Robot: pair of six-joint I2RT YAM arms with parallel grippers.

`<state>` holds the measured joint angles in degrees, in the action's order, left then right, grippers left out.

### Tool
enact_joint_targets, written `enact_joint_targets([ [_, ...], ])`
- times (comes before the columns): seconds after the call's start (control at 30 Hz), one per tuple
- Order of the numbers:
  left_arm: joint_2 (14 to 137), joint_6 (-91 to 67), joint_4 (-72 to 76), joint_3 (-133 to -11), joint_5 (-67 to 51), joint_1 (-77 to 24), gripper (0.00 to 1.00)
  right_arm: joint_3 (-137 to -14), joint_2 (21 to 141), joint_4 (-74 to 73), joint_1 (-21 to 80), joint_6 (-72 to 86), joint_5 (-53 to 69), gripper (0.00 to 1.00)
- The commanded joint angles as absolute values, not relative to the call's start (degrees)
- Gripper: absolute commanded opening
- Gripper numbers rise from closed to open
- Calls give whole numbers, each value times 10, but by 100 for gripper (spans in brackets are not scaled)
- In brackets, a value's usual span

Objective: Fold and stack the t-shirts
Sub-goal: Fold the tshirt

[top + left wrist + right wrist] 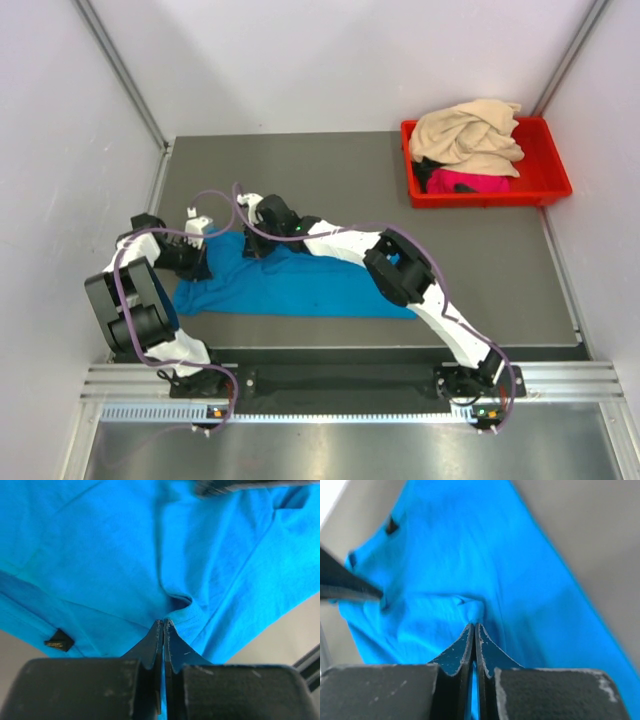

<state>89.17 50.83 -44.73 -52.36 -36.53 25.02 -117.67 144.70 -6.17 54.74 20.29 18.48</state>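
Grey matting covered the table (330,190), with white walls (300,60) closing it in on three sides. From the top camera, the turquoise t-shirt (320,290) lay spread flat across the near half of the table. The left gripper (197,263) was down on its left end. The right gripper (252,245) was just beside it, to its right, on the shirt's far edge. Well away from both sets of jaws, in the far right corner, a red bin (545,185) held a crumpled beige t-shirt (465,135) lying on top of a magenta t-shirt (470,182).

In the left wrist view, the left gripper (163,625) had its jaws pressed together, pinching a small pucker of turquoise cloth at their tips. The shirt filled the view ahead of the jaws and to both sides. A small dark tag (59,641) was sewn at the hem, to the left of the jaws. It carried pale lettering too small to read. A blurred dark finger of the other gripper showed at the top edge.

In the right wrist view, the right gripper (473,627) was likewise clamped shut on a raised fold of the same shirt, the cloth bunching just ahead of the tips. The dark tag (392,526) sat far ahead and to the left of the jaws, its writing unreadable. The other gripper's dark finger came in from the left. Bare table showed to the right of the jaws.
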Motion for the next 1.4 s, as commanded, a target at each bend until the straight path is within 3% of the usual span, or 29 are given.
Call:
enact_joint_targets([
  [0.0, 867, 499, -411, -525, -360, 250, 0, -1094, 1348, 32, 553, 231, 201, 0],
  [0.2, 863, 512, -403, -528, -335, 251, 0, -912, 1267, 137, 563, 277, 224, 0],
  [0.53, 854, 570, -448, -520, -336, 252, 0, -840, 1233, 185, 578, 275, 223, 0],
  [0.63, 860, 591, -464, -525, -337, 251, 0, -854, 1241, 170, 578, 260, 224, 10],
  [0.7, 867, 601, -493, -539, -347, 253, 9, -869, 1251, 151, 578, 248, 226, 20],
  [0.73, 870, 612, -502, -544, -351, 254, 18, -873, 1252, 149, 578, 242, 232, 26],
  [0.77, 873, 620, -529, -557, -366, 258, 33, -874, 1251, 146, 579, 236, 238, 30],
  [0.87, 883, 633, -556, -583, -393, 278, 49, -862, 1233, 129, 582, 191, 260, 30],
  [1.1, 905, 594, -564, -615, -459, 287, 59, -818, 1181, 30, 597, 19, 347, 25],
  [1.37, 855, 493, -452, -586, -466, 212, 59, -721, 1073, 80, 559, 71, 290, 33],
])
